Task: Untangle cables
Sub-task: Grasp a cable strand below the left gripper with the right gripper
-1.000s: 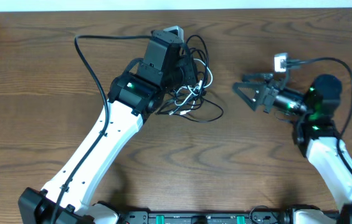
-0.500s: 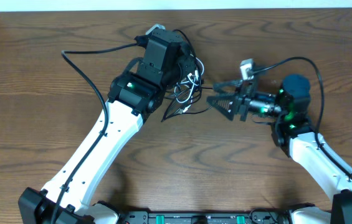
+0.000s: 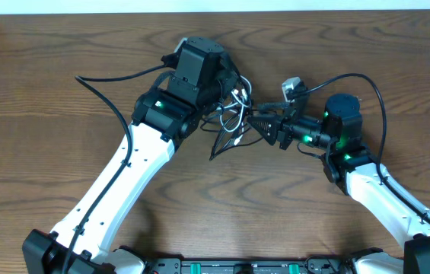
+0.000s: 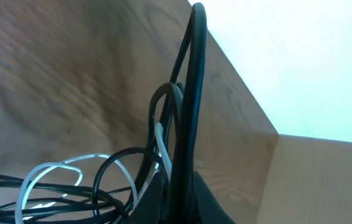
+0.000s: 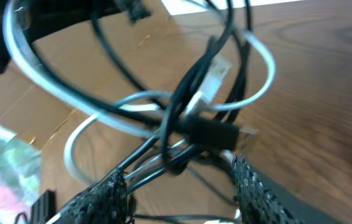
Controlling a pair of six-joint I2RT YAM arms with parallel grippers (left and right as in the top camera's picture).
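Right, tangle first. The thin black cord (image 3: pixel 215 154) and the thinner white cord (image 3: pixel 241 100) are bunched together just toward 12 o'clock from the middle of the brown wood-grain worktop (image 3: pixel 275 213), between your two arms. Most of the bundle sits against the left wrist block. One black loop sags out toward 6 o'clock to a sharp point. From overhead you cannot tell whether that point touches the wood.

Left end effector (image 4: pixel 185 202): closed. In the left wrist view, black strands climb straight up out of its dark fingers toward 12 o'clock, so it is gripping the thin black cord. A white loop lies at 8 o'clock of them, low in frame. Overhead, the fingers are hidden beneath the arm, which comes in from 7 o'clock.

Right end effector (image 3: pixel 253 122): open. It reaches in from 3 o'clock, tips at the tangle's edge. In the right wrist view its textured black fingers (image 5: pixel 110 193) stand well apart at 7 and 5 o'clock, with several black and white strands running down between them. Whether any strand touches a pad, you cannot tell. A black plug end (image 5: pixel 216 132) with a metal tip lies crosswise just above the gap, with white loops arcing around it at 10 and 2 o'clock. This view is blurred, so which strand crosses which cannot be sorted.
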